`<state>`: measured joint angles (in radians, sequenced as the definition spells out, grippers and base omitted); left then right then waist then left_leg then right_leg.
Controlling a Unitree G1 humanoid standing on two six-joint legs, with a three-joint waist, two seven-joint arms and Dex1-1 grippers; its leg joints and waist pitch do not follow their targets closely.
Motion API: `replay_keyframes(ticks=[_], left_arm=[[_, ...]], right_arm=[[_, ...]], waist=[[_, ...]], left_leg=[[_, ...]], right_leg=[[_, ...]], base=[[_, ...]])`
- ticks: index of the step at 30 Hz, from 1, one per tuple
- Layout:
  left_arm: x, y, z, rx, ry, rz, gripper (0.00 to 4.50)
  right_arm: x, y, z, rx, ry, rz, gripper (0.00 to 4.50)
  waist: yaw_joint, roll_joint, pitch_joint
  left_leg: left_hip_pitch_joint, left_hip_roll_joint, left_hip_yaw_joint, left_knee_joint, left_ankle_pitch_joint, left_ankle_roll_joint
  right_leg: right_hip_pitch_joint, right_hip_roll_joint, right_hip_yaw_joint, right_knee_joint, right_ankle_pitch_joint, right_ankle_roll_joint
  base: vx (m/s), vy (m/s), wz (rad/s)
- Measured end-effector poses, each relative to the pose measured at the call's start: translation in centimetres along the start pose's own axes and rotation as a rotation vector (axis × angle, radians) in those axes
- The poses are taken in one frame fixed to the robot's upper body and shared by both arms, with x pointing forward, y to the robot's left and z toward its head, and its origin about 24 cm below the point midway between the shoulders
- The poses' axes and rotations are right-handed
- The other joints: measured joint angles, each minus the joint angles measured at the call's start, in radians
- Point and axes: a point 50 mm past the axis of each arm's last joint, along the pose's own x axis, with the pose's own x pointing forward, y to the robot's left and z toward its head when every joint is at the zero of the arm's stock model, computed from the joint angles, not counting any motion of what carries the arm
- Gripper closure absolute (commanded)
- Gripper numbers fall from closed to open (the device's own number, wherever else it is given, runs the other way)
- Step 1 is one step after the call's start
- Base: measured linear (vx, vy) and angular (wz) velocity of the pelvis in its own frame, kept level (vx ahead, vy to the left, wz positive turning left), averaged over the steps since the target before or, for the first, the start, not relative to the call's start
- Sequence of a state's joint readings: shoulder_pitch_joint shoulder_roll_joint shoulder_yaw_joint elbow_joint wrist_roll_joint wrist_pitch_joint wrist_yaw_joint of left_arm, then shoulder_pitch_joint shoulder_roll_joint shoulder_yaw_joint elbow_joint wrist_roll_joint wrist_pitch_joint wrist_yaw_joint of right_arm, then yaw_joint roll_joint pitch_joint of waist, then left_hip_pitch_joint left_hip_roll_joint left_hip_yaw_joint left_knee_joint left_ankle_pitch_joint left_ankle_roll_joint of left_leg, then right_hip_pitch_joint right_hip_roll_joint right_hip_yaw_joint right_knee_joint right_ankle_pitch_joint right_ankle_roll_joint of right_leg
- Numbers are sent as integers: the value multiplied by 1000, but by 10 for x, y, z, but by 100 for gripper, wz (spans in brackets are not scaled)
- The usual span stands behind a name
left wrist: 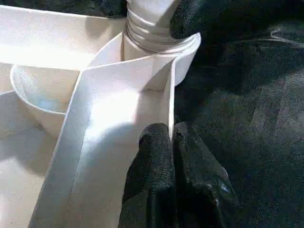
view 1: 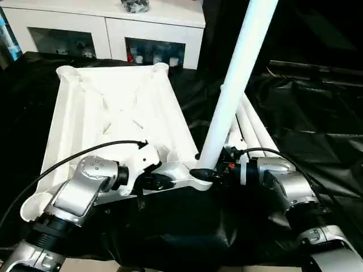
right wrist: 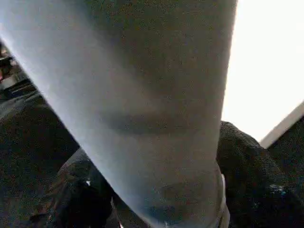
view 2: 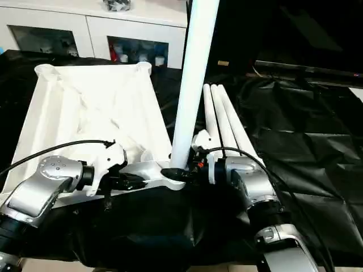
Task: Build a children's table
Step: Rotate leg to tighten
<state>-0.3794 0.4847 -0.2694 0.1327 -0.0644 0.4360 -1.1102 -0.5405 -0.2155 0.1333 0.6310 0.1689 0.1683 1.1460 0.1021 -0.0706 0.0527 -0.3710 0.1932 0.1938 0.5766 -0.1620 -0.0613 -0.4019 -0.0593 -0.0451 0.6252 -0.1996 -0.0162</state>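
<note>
The left gripper (left wrist: pixel 172 142) pinches the thin rim wall of the table top (left wrist: pixel 109 123), its fingers pressed together on it. Farther along this wall, a white leg (left wrist: pixel 149 21) stands in the rounded corner socket (left wrist: pixel 183 59), black cloth (left wrist: pixel 247 95) beyond.

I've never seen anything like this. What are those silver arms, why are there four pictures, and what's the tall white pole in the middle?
The silver arms belong to a humanoid robot that is building a children's table. Two pictures come from cameras in its head, looking down over its forearms; the other two come from a camera on each wrist, looking along that arm's black fingers.

On the black sheet lies the white table top, upside down, ribs showing. The pole is one table leg, standing tilted with its lower end in the near corner socket. Three more legs lie beside the top.

The left gripper is pinched shut on the top's edge wall, steadying it. The right gripper is around the foot of the standing leg. A white cabinet stands behind.
</note>
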Motion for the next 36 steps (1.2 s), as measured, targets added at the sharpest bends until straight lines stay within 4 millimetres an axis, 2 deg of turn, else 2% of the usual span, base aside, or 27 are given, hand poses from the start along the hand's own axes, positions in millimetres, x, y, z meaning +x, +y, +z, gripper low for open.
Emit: replay_keyframes(ticks=[2, 5, 8, 17, 18, 19, 20, 22, 25, 31, 36], left_arm=[[-1, 4, -1, -16, -5, 54, 450], [2, 9, -1, -42, -11, 132, 450], [8, 15, 3, -88, -20, 245, 450], [26, 15, 15, -196, -51, 405, 450], [27, 15, 16, -198, -51, 407, 450], [27, 15, 16, -200, -50, 411, 450], [27, 15, 17, -199, -51, 413, 450], [28, 14, 17, -195, -50, 409, 450], [28, 13, 17, -178, -45, 393, 450], [19, 11, 13, -135, -34, 316, 450], [9, 10, 8, -84, -11, 232, 450]], right_arm=[[10, -4, 3, 7, -8, -69, 187], [23, -10, 6, 36, -30, -184, 189], [43, -18, 14, 82, -60, -360, 189], [62, -27, 25, 156, -100, -605, 189], [62, -27, 25, 153, -102, -609, 189], [63, -27, 25, 145, -106, -611, 133], [63, -27, 25, 138, -105, -612, 119], [63, -27, 24, 126, -100, -603, 116], [60, -27, 24, 103, -105, -561, 85], [42, -24, 14, 38, -104, -394, 85], [20, -19, 5, -30, -65, -235, 85]], waist=[[-13, 0, 0], [-24, 0, 0], [-40, 1, 0], [-40, 1, 0], [-40, 1, 0], [-40, 1, 0], [-40, 1, 0], [-40, 1, 0], [-40, 1, 0], [-37, 1, 0], [-17, 2, 1]], left_leg=[[2, 0, 0, 0, 0, 0], [4, 0, 0, 0, 0, -1], [5, 0, -2, 0, 1, -2], [3, 0, -1, 0, 1, -2], [3, 0, -1, 0, 1, -2], [2, 0, -1, 0, 1, -2], [2, 0, -1, -1, 1, -2], [1, 0, -1, -1, 1, -1], [1, 0, -1, -1, 1, -1], [0, 0, -1, -1, 0, -1], [0, 0, -1, 0, 0, -1]], right_leg=[[0, 0, 0, 1, 0, -1], [0, 0, 0, 2, 0, 0], [-1, 0, -1, 2, 1, 0], [-1, 0, 0, 2, 3, -3], [-1, 0, 0, 1, 2, -3], [-1, 0, 0, 1, 2, -2], [-1, 0, 0, 0, 2, -2], [-2, 0, -1, 0, 2, -2], [-2, 0, -1, -1, 2, -2], [-2, 0, -1, -1, 2, -2], [-2, 0, -1, -1, 2, -2]], base=[[0, 0, 0], [0, 0, 0], [0, 0, 0], [0, 0, 0], [0, 0, 0], [0, 0, 0], [0, 0, 0], [0, 0, 0], [0, 0, 0], [0, 0, 0], [0, 0, 0]])
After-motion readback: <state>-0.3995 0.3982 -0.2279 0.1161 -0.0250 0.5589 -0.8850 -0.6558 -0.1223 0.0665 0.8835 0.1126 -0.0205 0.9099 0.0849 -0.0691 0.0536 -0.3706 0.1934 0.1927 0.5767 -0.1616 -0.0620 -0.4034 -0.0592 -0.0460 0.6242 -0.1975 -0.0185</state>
